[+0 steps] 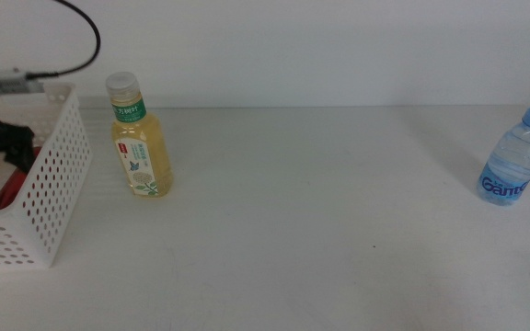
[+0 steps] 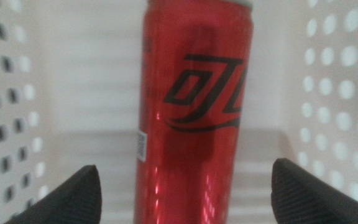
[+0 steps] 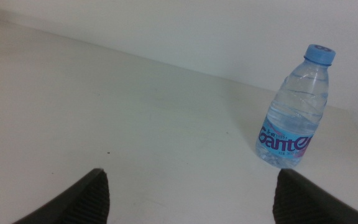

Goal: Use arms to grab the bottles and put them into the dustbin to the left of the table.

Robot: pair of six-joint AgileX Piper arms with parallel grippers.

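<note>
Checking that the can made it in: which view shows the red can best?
The left wrist view: the red can fills it, between the basket's holed walls. The middle view shows only a red patch behind the wall; the right wrist view, nothing.

a: where's the free room?
b: wide bare surface (image 1: 339,211) between tea bottle (image 1: 138,138) at 10 o'clock and water bottle (image 1: 513,158) at 3.
a: the dustbin (image 1: 58,175)?
b: red can (image 2: 194,112) fills its middle.

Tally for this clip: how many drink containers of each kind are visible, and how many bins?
Yellow tea bottle: 1, standing on the table beside the bin
Clear water bottle: 1, standing at the table's right side
Red can: 1, inside the bin, between the open left gripper jaws
White perforated bin: 1
Total: 4
</note>
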